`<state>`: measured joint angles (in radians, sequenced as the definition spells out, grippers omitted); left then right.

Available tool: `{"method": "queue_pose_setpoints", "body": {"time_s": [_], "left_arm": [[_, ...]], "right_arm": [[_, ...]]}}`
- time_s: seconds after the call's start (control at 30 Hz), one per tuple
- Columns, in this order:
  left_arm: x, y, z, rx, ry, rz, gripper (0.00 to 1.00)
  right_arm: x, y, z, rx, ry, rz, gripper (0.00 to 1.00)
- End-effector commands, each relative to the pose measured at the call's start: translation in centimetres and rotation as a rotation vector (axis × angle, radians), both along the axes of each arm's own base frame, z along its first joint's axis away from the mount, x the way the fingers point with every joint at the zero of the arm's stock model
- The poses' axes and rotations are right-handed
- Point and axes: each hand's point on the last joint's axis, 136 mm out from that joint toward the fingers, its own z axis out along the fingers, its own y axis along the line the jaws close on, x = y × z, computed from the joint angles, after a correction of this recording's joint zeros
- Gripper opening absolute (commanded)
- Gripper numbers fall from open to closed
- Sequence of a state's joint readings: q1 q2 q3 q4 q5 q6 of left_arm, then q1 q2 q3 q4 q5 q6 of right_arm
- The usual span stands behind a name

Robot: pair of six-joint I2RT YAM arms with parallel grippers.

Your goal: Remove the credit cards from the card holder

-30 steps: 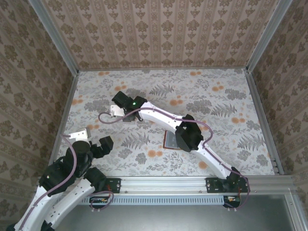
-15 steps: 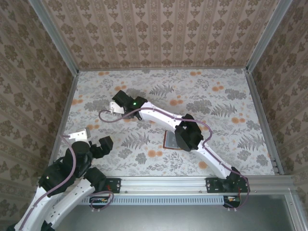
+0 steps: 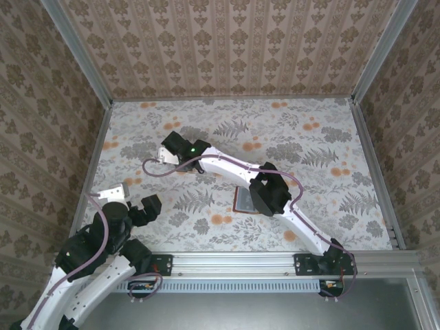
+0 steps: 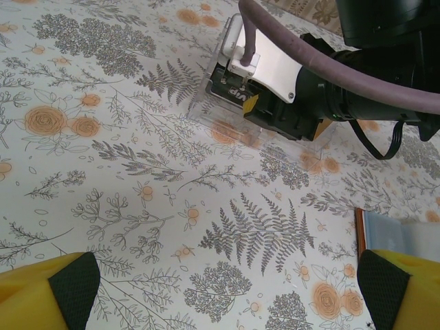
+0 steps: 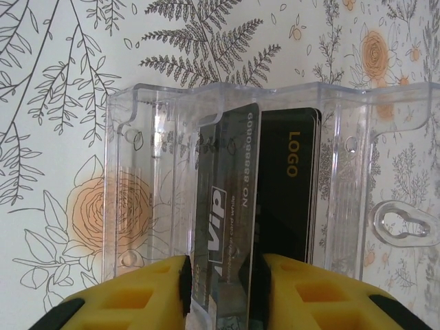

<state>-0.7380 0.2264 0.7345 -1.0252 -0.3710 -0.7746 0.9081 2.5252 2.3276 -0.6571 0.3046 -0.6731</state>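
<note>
Right wrist view: my right tool (image 5: 221,282) has its two yellow fingers (image 5: 130,299) drawn in narrowly on a grey credit card (image 5: 227,199), part open on either side of its near end, not yet pinching it. The card carries "VIP" in pale letters and a row of digits. It leans a little, so one face is turned up toward the camera. Its far end reaches into the clear plastic box (image 5: 137,130) and stops short of the box's far wall. I cannot tell whether it touches the bottom.

Just to its right, inside the same box, lies a black credit card (image 5: 295,185) marked "LOGO" in gold. The grey card covers part of its left edge. The box stands on the flowered tabletop (image 5: 55,82).

In the top external view, my right arm (image 3: 275,196) stretches across to the left part of the tabletop. The box sits there near the left edge, roughly midway between the near and far edges.

The card holder (image 3: 242,199) lies open near the middle of the tabletop, somewhat closer to the near edge. It is partly under the elbow of my right arm and well apart from the box. The left wrist view catches its brown rim and blue-grey lining at the right border.

My left tool (image 4: 227,282) has its fingers spread wide and holds nothing. It hangs over the near left part of the tabletop, above bare fern-and-flower pattern, apart from both the box and the card holder.
</note>
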Motion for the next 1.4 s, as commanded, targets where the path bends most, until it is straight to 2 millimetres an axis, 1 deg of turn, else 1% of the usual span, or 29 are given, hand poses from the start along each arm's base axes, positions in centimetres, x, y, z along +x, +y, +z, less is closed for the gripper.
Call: {"method": "queue_pose_setpoints", "body": {"time_s": [0.0, 0.23, 0.3, 0.57, 0.77, 0.9, 1.13, 1.23, 1.37], "left_arm": [[0.1, 0.0, 0.3, -0.014, -0.026, -0.001, 1.0], [0.1, -0.1, 0.3, -0.012, -0.027, -0.004, 1.0], [0.1, -0.1, 0.3, -0.012, -0.028, -0.003, 1.0], [0.1, -0.2, 0.3, -0.012, -0.027, -0.01, 1.0], [0.1, -0.2, 0.4, -0.015, -0.029, -0.008, 1.0], [0.1, -0.2, 0.4, -0.015, -0.028, -0.01, 1.0], [0.1, -0.2, 0.4, -0.014, -0.028, -0.009, 1.0], [0.1, -0.2, 0.4, -0.014, -0.029, -0.01, 1.0], [0.1, -0.3, 0.3, -0.015, -0.029, -0.018, 1.0]], "right_arm": [[-0.2, 0.0, 4.0, 0.063, -0.046, -0.023, 0.35], [-0.4, 0.1, 5.1, 0.095, -0.053, -0.025, 0.38], [-0.3, 0.3, 5.1, 0.097, -0.058, -0.022, 0.42], [0.4, 0.2, 3.2, 0.077, -0.042, -0.035, 0.45], [1.5, -0.3, 2.7, 0.075, -0.052, -0.063, 0.46], [2.7, -1.2, 2.3, 0.062, -0.079, -0.103, 0.46], [4.4, -1.8, 3.3, 0.095, -0.131, -0.164, 0.46], [4.4, -1.8, 3.5, 0.099, -0.131, -0.166, 0.45], [3.9, -1.7, 3.8, 0.119, -0.108, -0.165, 0.45]]}}
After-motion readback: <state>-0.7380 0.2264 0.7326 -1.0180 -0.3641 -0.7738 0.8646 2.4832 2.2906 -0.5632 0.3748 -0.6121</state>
